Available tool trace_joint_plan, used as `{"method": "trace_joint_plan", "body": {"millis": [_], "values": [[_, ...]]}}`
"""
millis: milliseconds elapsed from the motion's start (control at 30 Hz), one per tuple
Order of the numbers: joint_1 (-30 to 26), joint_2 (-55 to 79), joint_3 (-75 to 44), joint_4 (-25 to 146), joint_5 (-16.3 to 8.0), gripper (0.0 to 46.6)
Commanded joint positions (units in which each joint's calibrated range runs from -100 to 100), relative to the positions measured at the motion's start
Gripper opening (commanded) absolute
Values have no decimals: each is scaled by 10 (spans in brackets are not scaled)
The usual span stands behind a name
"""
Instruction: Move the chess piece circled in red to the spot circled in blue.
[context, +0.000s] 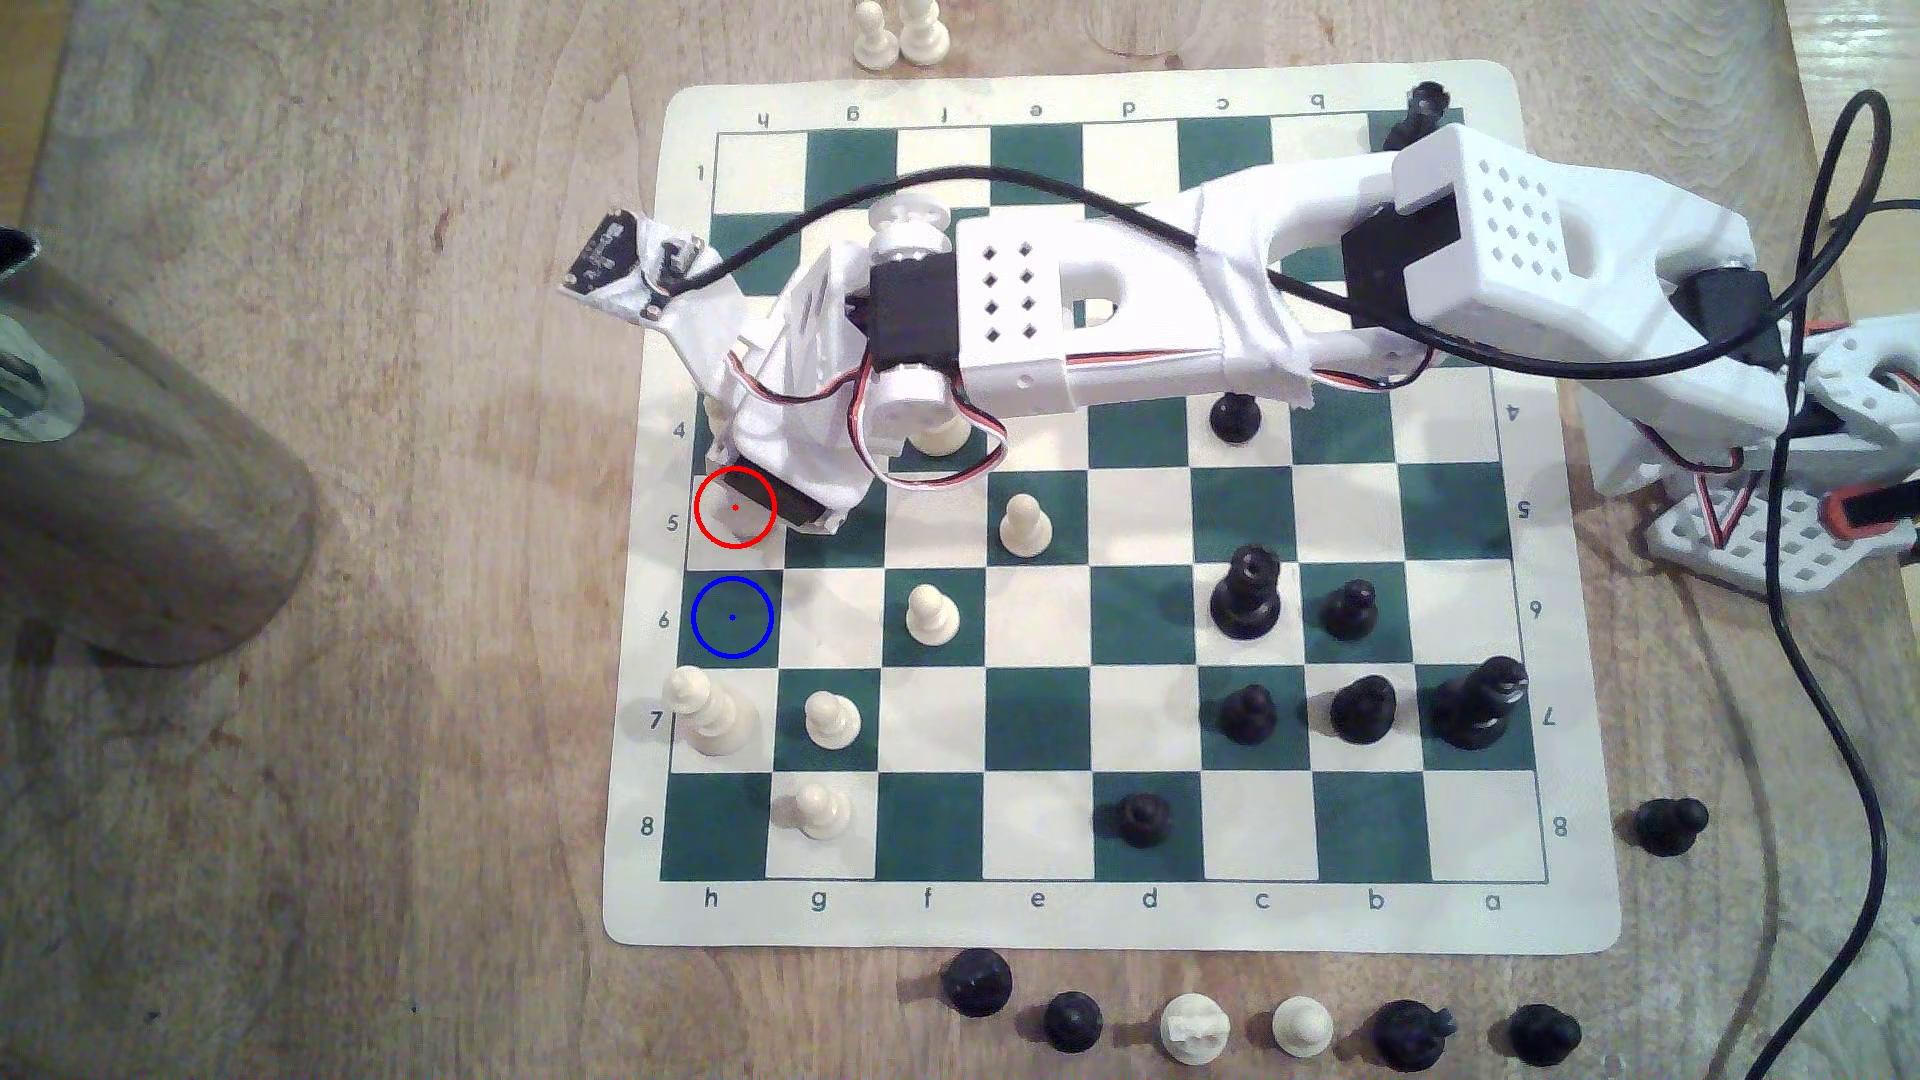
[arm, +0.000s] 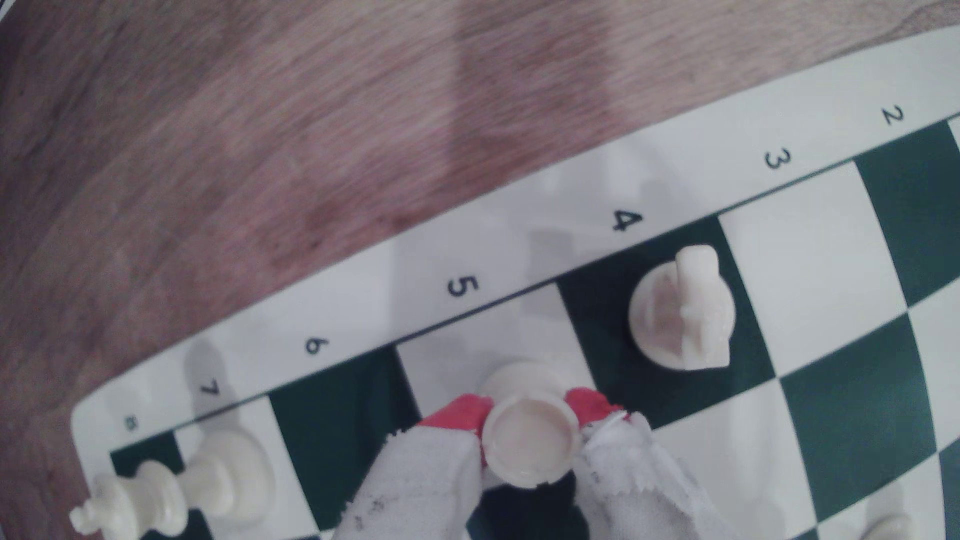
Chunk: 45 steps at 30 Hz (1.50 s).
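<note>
My gripper (arm: 530, 415) has its jaws closed around the cream rook (arm: 530, 446) on white square h5. Grasp step, I judge; next, lift and carry it to the blue-ringed square (context: 732, 618), just nearer.

Overhead exterior view of the whole chessboard (context: 1039, 914); close, downward wrist view sharing its h-file edge.

Claw (context: 750, 488) low over red-ringed cream piece (context: 740, 532), h5; blue-ringed green square (context: 732, 618) adjacent, bare
</note>
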Motion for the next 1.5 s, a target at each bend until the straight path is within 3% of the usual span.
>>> {"method": "trace_joint_plan", "body": {"millis": [0,467,767,1467], "values": [[-7,-74,-62,-1,-4,28],[-40,-167,-43,31,7,29],[-66,-104,-48,3,23,31],[-48,0,-109,-7,33,31]]}}
